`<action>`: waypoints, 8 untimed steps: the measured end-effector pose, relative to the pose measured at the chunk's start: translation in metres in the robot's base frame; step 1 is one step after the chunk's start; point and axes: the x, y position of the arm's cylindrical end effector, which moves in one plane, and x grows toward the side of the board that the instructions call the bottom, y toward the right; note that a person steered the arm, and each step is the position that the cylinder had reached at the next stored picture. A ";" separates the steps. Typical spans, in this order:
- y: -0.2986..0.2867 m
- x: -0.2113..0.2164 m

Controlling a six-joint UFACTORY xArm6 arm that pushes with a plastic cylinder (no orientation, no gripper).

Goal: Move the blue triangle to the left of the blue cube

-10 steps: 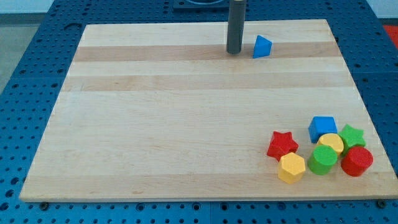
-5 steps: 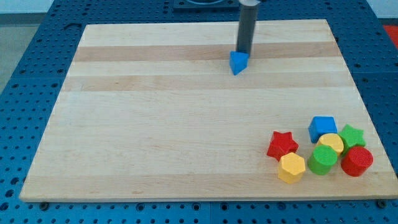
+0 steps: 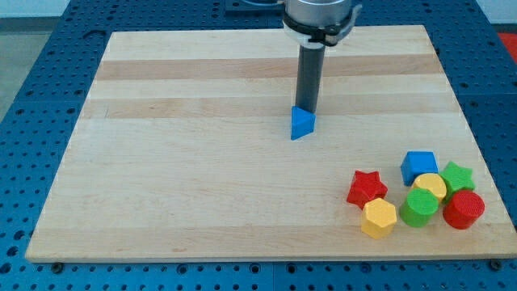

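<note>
Right now my tip (image 3: 306, 111) is sitting against the top edge of the blue triangle (image 3: 302, 124) near the board's middle, so the push is looking midway. There is no claw to open or close, only the rod. Next the triangle is needing to travel down and rightward, stopping left of the blue cube (image 3: 418, 166), where the red star (image 3: 367, 187) is crowding things. The cube's lower edge is hiding behind the yellow block (image 3: 430, 187)

My tip (image 3: 307, 110) seemingly touches the blue triangle's (image 3: 302, 124) top edge.
</note>
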 end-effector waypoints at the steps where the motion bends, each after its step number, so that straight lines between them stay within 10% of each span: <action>1: -0.039 -0.011; 4: 0.033 0.082; 8: -0.039 0.028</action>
